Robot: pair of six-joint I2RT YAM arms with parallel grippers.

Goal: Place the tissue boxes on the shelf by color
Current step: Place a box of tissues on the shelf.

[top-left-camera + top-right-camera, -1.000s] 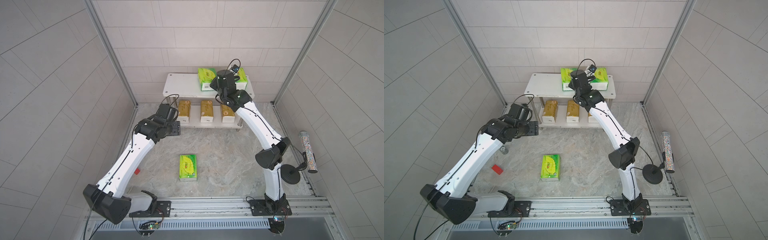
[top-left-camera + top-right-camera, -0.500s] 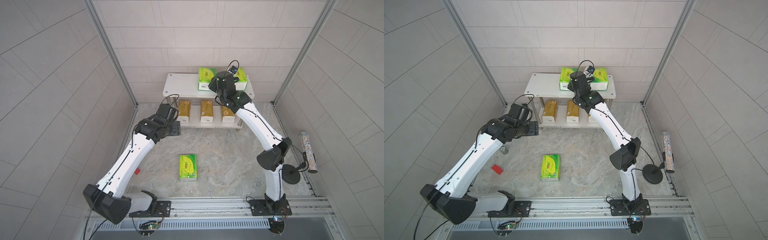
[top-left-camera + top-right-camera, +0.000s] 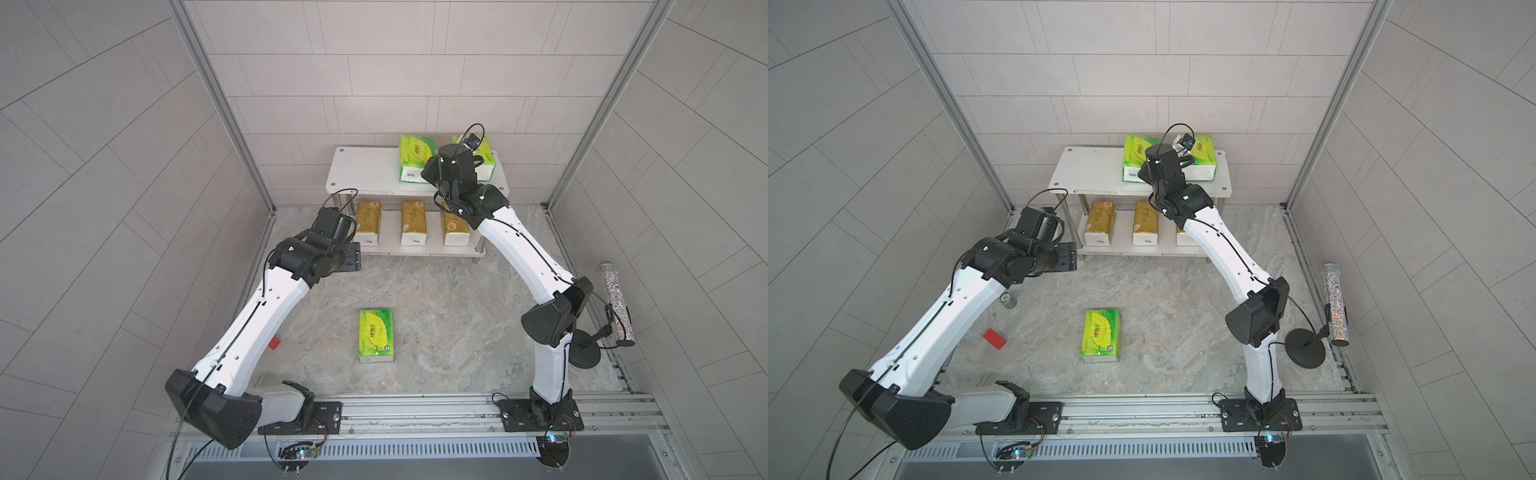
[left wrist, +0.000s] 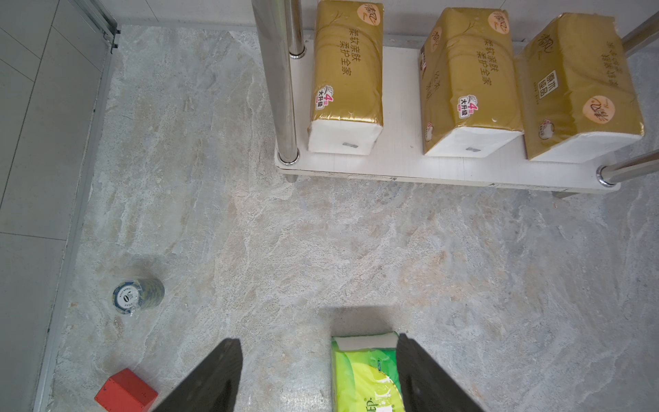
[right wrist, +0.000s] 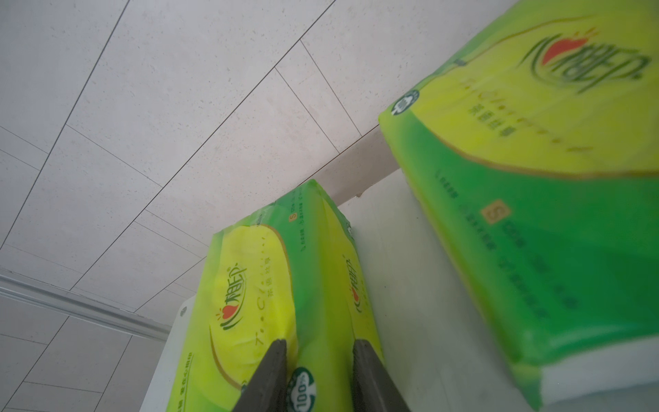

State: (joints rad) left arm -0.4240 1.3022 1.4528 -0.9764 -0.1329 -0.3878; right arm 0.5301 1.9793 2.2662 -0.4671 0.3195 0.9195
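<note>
Loose green-and-yellow soft tissue pack [image 3: 376, 336], lengthwise toward the white shelf [image 3: 361, 170], lies nearest the half-open, empty left jaws; right jaws pinch a shelved pack [image 5: 256, 285].

The right hand [image 5: 320, 345] pinches a green pack [image 5: 249, 285] on the shelf [image 5: 410, 285] beside another pack [image 5: 552, 178].

shelf [image 3: 357, 189] top board [image 3: 365, 166]: left pack [image 3: 413, 160], right pack [image 3: 487, 156] | lower board [image 3: 432, 249]: three packs [image 3: 412, 220] abreast | floor [image 3: 457, 324] before shelf: one pack [image 3: 376, 336]
</note>
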